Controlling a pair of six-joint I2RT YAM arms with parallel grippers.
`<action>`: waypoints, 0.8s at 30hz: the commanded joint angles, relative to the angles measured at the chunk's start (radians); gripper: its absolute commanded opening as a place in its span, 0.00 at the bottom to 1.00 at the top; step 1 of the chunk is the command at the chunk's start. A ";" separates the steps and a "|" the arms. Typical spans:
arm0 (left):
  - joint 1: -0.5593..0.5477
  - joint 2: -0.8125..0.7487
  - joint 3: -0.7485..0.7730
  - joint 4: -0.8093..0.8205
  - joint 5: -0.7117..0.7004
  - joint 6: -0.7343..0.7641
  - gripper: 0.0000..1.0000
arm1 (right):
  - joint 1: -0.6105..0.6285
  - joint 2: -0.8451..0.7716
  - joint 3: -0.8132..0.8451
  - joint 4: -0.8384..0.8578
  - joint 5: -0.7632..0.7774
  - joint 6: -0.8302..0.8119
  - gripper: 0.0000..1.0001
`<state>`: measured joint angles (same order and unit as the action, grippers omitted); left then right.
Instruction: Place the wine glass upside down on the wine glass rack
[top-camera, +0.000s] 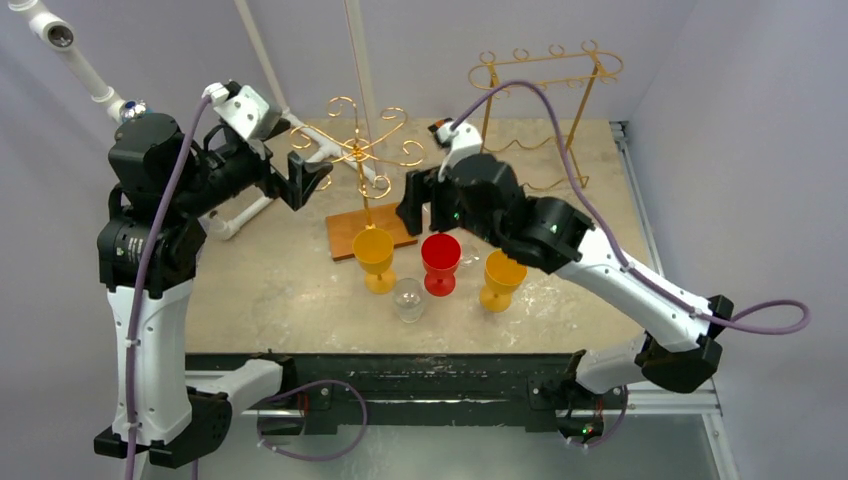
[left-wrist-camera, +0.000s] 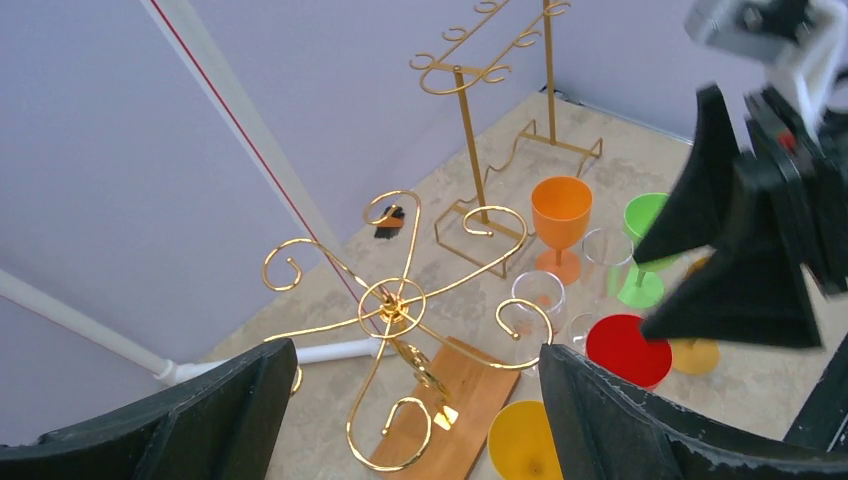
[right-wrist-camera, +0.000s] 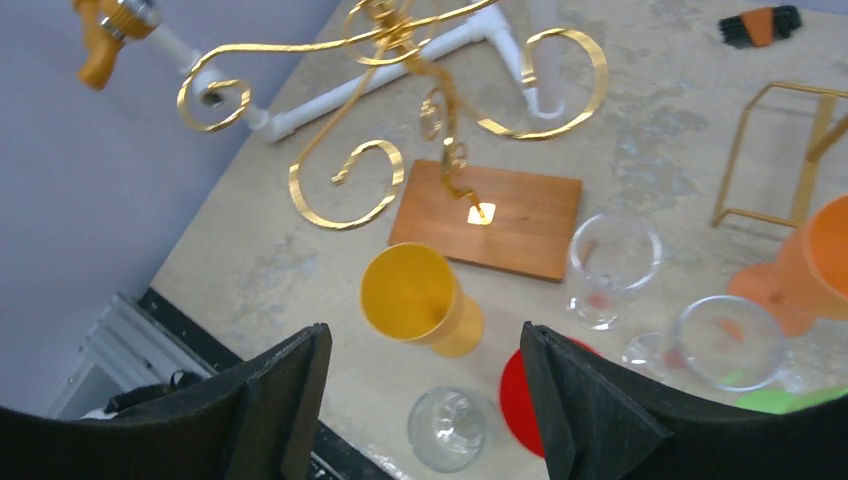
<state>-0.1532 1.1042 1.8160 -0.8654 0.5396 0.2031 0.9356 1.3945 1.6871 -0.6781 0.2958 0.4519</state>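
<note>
Glasses stand upright on the table (top-camera: 270, 290), and the nearest one to my bases is a clear wine glass (top-camera: 408, 298). Just behind it there is a row of three: a yellow wine glass (top-camera: 375, 252), a red wine glass (top-camera: 441, 258) and an amber wine glass (top-camera: 500, 280), the last one partly hidden under my right arm. My right jaws hang in the air over the yellow and the red one, spread apart with nothing between them. Behind the yellow glass lies the wooden base (top-camera: 345, 240) of the wine glass rack (top-camera: 358, 135), with its gold curled hooks high above the table. My left jaws are raised at the left side of these hooks, spread wide and empty. Farther back an orange wine glass (left-wrist-camera: 560, 215), a green wine glass (left-wrist-camera: 645, 215) and two more clear glasses (left-wrist-camera: 540, 295) stand on the table, near a second gold rack (top-camera: 545, 70) at the far wall.
</note>
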 joint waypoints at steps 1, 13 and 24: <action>-0.001 0.032 0.055 -0.213 -0.182 -0.125 1.00 | 0.202 0.003 -0.089 -0.049 0.183 0.037 0.75; -0.002 -0.024 0.003 -0.248 -0.301 -0.106 1.00 | 0.446 0.229 -0.210 -0.027 0.232 0.138 0.57; -0.002 -0.054 -0.018 -0.287 -0.279 -0.098 1.00 | 0.447 0.293 -0.268 0.012 0.274 0.125 0.57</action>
<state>-0.1528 1.0519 1.8015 -0.9730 0.4419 0.2817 1.3842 1.6936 1.4425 -0.6884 0.5255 0.5613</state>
